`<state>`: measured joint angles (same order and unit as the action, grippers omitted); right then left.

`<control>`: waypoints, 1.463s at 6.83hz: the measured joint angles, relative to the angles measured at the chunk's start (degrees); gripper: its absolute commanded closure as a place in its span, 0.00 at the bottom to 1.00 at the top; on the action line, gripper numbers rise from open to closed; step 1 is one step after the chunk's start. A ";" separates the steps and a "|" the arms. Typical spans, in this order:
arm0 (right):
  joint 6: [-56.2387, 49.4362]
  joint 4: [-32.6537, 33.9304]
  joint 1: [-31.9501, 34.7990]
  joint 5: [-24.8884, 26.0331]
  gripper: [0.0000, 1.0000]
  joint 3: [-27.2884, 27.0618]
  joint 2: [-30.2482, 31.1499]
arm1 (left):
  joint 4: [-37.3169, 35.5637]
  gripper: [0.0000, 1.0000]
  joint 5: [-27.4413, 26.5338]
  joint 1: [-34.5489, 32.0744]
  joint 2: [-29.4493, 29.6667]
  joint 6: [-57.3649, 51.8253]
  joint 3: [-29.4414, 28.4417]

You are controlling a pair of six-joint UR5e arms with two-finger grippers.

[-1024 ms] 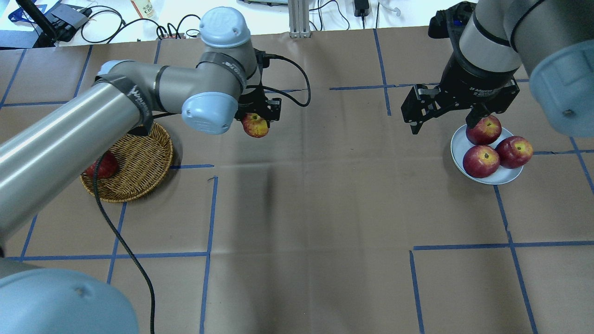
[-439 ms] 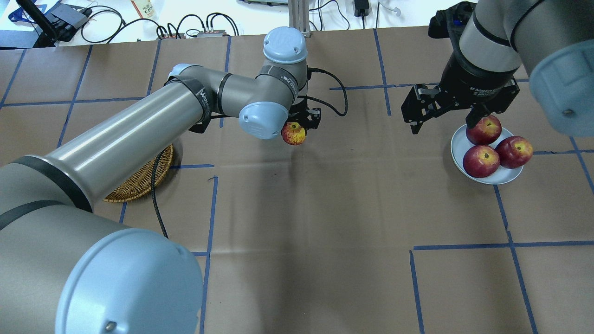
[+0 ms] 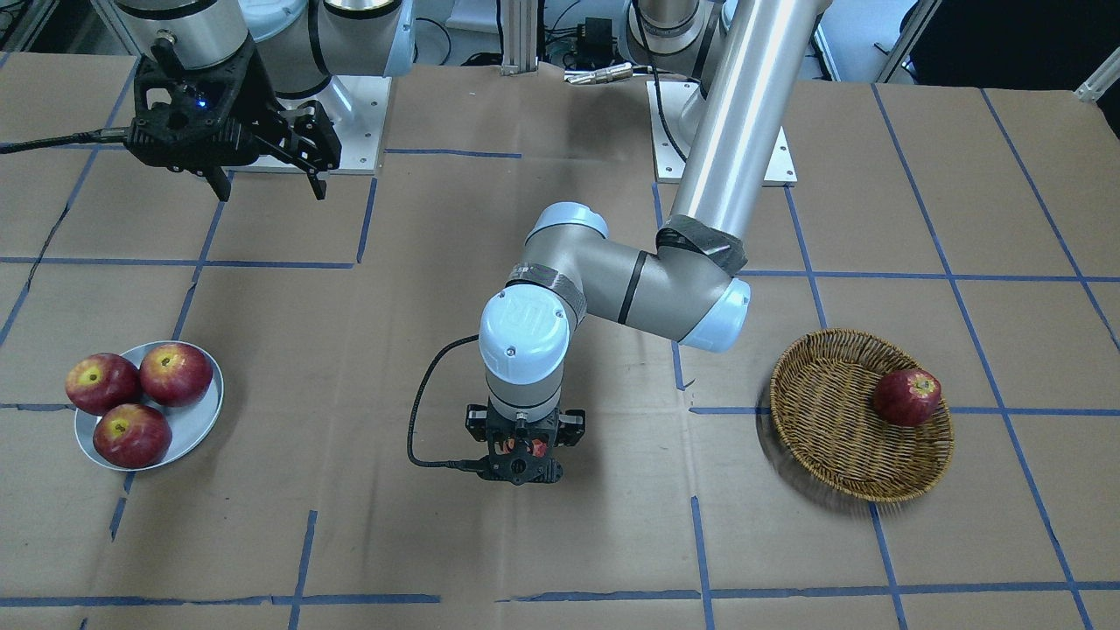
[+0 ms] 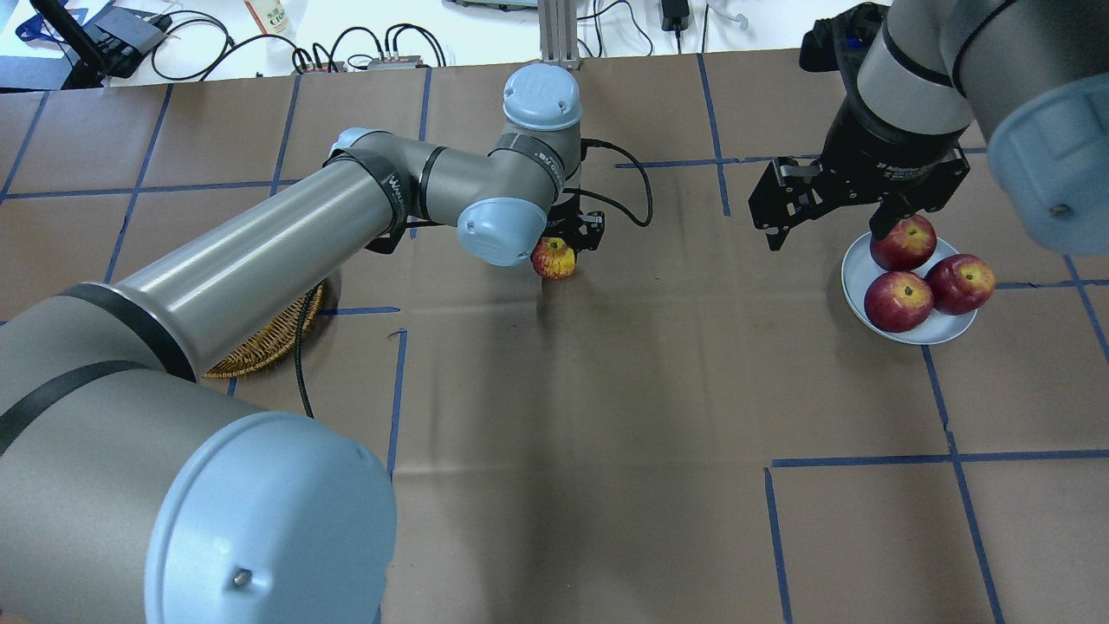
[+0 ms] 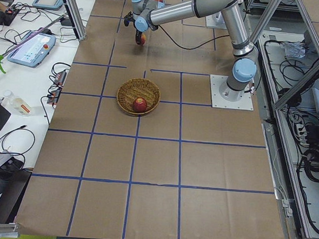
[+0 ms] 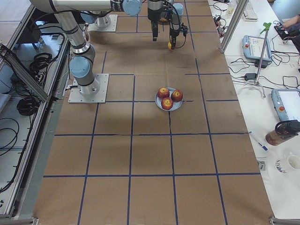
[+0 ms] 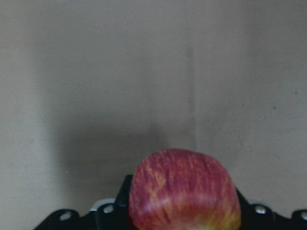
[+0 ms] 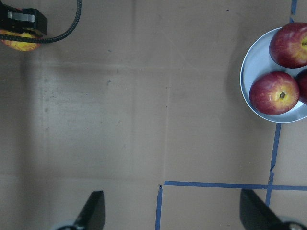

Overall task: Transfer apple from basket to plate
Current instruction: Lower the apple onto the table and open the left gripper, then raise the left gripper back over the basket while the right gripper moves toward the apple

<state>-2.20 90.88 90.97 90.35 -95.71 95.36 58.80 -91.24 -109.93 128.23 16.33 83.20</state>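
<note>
a fist-sized orange-red streaked apple with a yellow patch (image 4: pixel 554 258) is gripped by the left gripper (image 3: pixel 523 452), which is pointed straight down and closed on the fruit. below it lies the brown paper-covered desk (image 4: pixel 606 433), which is marked with blue tape lines (image 4: pixel 396 390). the apple is held about midway between the two ends of the desk, in the half farther from the robot's edge. whether it touches the paper cannot be told. a round tan woven wicker basket (image 3: pixel 822 455) is set toward the end of the desk on the robot's left, and one dark red apple (image 3: pixel 907 396) is seen in it, near the rim. a round shallow pale grey-blue plate (image 3: pixel 191 424) is placed toward the opposite end. three dark red apples (image 3: pixel 131 435) are crowded on it, touching one another. the right gripper (image 4: pixel 827 232) is held above the desk by the plate, with its jaws spread wide and nothing between them.
</note>
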 measured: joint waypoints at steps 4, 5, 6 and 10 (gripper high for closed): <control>0.04 0.00 0.00 0.02 0.00 0.00 0.00 | 0.00 0.32 -0.05 -0.91 0.32 0.33 0.54; 0.02 0.00 0.00 0.03 0.00 0.00 0.00 | 0.02 0.30 -0.02 -1.20 0.16 0.36 0.53; 0.01 0.00 0.00 0.02 0.00 0.00 0.00 | 0.06 0.29 0.00 -1.39 0.06 0.36 0.65; 0.06 0.00 0.00 -0.06 0.00 0.00 0.00 | 0.48 0.01 -0.10 -1.83 -0.52 0.43 1.04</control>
<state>-2.14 90.88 90.97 90.29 -95.71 95.36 59.28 -91.34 -111.76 127.71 16.76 84.23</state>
